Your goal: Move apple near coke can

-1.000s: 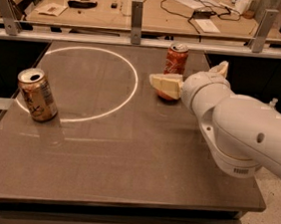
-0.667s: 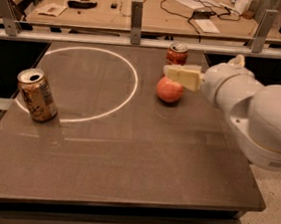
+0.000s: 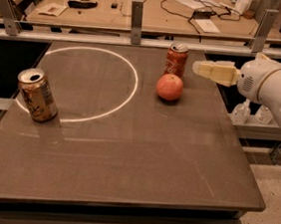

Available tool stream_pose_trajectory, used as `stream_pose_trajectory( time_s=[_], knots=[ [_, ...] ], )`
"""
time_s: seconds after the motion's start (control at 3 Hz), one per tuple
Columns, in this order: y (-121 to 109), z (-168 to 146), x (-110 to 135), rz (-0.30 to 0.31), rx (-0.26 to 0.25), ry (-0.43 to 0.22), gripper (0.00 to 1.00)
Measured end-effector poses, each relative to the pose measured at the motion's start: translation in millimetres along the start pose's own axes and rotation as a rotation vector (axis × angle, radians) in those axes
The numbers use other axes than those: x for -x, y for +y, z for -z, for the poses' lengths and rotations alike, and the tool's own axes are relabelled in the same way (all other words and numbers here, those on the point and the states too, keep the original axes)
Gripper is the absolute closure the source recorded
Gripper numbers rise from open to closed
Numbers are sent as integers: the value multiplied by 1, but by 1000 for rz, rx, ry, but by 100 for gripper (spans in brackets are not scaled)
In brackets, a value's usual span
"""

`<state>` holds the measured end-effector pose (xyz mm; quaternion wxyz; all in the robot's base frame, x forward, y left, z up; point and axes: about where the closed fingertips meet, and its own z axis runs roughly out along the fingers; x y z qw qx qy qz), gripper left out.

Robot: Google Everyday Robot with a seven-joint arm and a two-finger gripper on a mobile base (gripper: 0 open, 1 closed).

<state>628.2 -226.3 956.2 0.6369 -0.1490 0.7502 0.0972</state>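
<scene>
The reddish-orange apple (image 3: 169,87) rests on the dark table (image 3: 126,152), just in front of the coke can (image 3: 176,60), which stands upright near the far edge. The two are nearly touching. My gripper (image 3: 197,68) is to the right of the can, raised above the table, with its cream fingers (image 3: 215,72) pointing left. It holds nothing and is clear of the apple.
A tan-gold can (image 3: 37,94) stands upright at the table's left, on the white circle line (image 3: 133,83). A metal rail (image 3: 133,38) runs behind the table, with a cluttered wooden bench beyond. Small bottles (image 3: 240,113) sit off the right edge.
The gripper, which was over the apple, has pulled back to the right. The apple now sits uncovered by the coke can.
</scene>
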Motion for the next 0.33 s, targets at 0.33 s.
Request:
stream_pose_trajectory(
  time_s=[0.33],
  knots=[
    [-15,-3,2,11,84,29,0]
  ],
)
